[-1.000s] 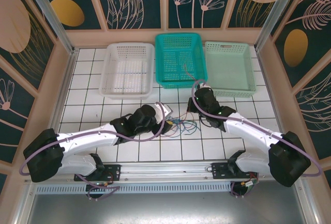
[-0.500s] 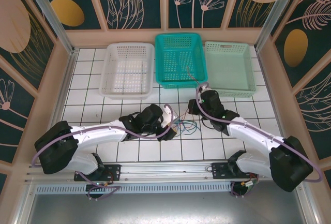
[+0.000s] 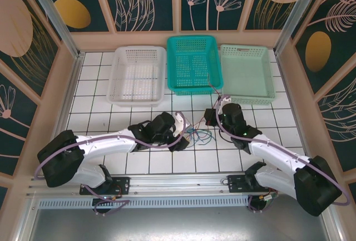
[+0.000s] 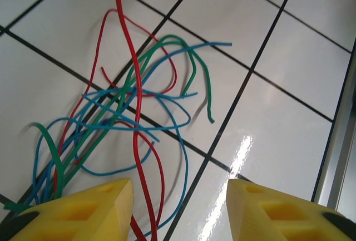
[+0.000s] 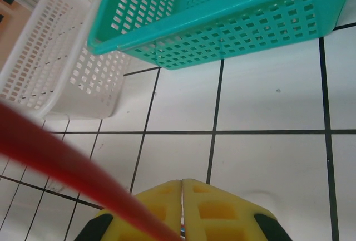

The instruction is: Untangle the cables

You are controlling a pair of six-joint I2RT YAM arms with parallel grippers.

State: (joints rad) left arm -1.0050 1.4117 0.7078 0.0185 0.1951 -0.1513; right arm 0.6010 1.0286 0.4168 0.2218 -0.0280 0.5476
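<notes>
Overhead, the cables (image 3: 198, 135) lie knotted on the tiled table (image 3: 111, 113). Left wrist: the left gripper (image 4: 181, 202) gapes open just above them — pulling the red cable (image 4: 137, 118) may drag the whole knot along. Right wrist: the right gripper (image 5: 182, 196) is clamped on that red strand — it could slip.

We hang our left gripper (image 4: 181, 191) low, jaws apart | we clamp our right gripper (image 5: 182, 192) on a red cable (image 5: 55, 153)

Bright, even lighting; mostly sharp pictures.
Glare patch on the white tiled table (image 4: 245, 146); red cable (image 5: 61, 157) blurred close to the right wrist camera.
</notes>
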